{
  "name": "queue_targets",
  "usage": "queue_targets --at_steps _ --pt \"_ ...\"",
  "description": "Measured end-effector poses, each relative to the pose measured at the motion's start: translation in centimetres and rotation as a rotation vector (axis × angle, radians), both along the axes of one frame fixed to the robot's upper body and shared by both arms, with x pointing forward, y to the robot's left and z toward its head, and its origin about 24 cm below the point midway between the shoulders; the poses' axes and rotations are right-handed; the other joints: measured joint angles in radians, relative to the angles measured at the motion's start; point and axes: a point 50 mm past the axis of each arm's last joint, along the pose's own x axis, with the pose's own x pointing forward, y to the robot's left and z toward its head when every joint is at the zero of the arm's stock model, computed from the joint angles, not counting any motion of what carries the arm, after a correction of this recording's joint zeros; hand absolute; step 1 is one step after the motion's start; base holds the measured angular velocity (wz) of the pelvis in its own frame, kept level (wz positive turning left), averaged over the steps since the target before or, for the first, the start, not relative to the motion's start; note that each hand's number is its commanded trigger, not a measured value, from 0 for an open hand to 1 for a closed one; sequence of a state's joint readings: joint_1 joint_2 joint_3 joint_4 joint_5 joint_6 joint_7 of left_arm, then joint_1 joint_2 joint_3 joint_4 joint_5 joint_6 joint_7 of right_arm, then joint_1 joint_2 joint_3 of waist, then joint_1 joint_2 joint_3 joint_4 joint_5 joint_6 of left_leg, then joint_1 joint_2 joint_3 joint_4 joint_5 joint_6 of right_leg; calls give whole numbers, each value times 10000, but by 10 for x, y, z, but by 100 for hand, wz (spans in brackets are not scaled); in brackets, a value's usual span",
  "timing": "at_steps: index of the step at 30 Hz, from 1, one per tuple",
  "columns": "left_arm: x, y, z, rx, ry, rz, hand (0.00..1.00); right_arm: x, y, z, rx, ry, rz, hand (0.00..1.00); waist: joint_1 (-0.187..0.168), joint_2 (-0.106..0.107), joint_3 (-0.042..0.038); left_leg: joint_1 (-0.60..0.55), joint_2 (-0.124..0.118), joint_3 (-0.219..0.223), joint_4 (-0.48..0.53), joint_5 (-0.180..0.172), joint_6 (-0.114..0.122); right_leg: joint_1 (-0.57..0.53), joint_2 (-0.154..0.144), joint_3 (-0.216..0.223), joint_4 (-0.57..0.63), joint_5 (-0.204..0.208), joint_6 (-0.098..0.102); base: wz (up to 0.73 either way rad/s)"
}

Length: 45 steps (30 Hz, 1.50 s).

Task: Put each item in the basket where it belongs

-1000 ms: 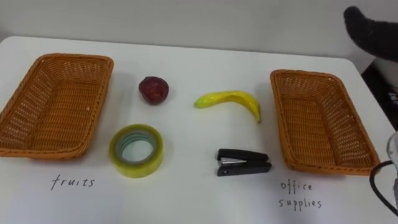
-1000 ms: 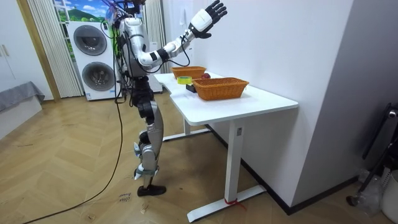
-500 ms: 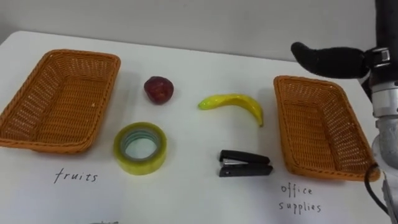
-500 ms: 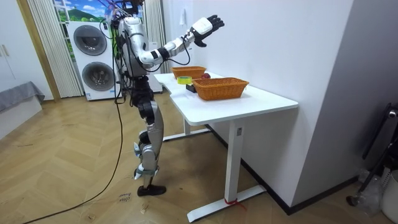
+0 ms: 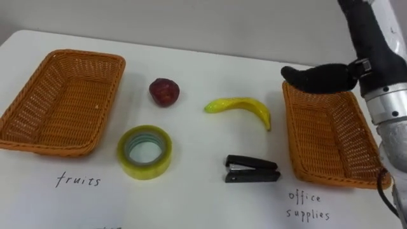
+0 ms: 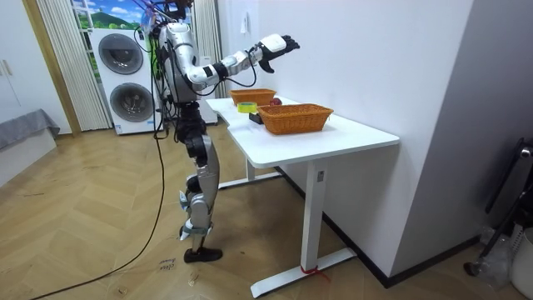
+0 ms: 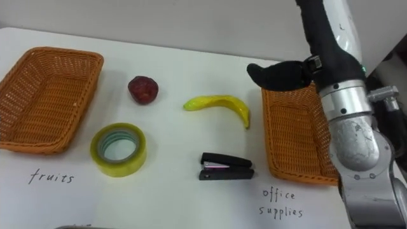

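Black stapler [image 5: 252, 170] lies nearest on the white table [image 5: 197, 203], well below the right hand [image 5: 318, 78] and to its left; its long axis runs left to right. The yellow tape roll [image 5: 144, 151] lies flat, farther left of the hand. The banana [image 5: 239, 108] is lower left of the fingertips, its long axis also left to right, and its right end curves toward the near side, beside the right basket [image 5: 331, 143]. The red fruit [image 5: 164, 91] and the left basket [image 5: 57, 102] are far to the hand's left. The hand hovers over the far left corner of the right basket, fingers stretched out forward, holding nothing. One second ago it was raised much higher; it has come down and moved leftward.
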<state>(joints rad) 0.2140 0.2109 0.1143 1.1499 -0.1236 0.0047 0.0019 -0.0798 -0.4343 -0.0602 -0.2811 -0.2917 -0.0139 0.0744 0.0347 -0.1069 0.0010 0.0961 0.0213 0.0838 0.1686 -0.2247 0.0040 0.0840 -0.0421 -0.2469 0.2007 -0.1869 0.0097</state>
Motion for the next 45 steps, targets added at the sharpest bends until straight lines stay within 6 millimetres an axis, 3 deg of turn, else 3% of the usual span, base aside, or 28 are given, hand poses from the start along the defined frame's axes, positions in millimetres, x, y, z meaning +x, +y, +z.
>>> queue_targets --at_steps 10,21,28,35,45 --pt "4 1 1 -386 -164 -223 0 4 -5 -16 -866 2124 431 0 30 3 -8 16 -2 9 8 2 1 9 -3 -2 2 0 0 0" --pt "11 4 3 -495 -411 -406 0 4 -4 -25 -1083 3277 904 0 54 -67 10 12 -5 0 20 3 2 12 -4 -2 4 -1 0 0" --pt "13 5 4 -465 -393 -587 0 2 12 -39 -1420 4208 1807 0 129 -81 23 16 -6 -33 2 2 2 7 -3 -1 3 0 0 0" --pt "20 4 4 -471 -466 -585 0 -1 15 -46 -1595 4793 2171 0 501 -84 33 17 -8 -49 2 3 3 2 -8 -4 -2 0 0 0" --pt "21 6 4 -312 -412 -741 0 -3 28 -59 -1965 5423 2759 0 613 -203 65 -5 -13 -37 -11 4 5 -9 -11 -23 0 0 0 0"
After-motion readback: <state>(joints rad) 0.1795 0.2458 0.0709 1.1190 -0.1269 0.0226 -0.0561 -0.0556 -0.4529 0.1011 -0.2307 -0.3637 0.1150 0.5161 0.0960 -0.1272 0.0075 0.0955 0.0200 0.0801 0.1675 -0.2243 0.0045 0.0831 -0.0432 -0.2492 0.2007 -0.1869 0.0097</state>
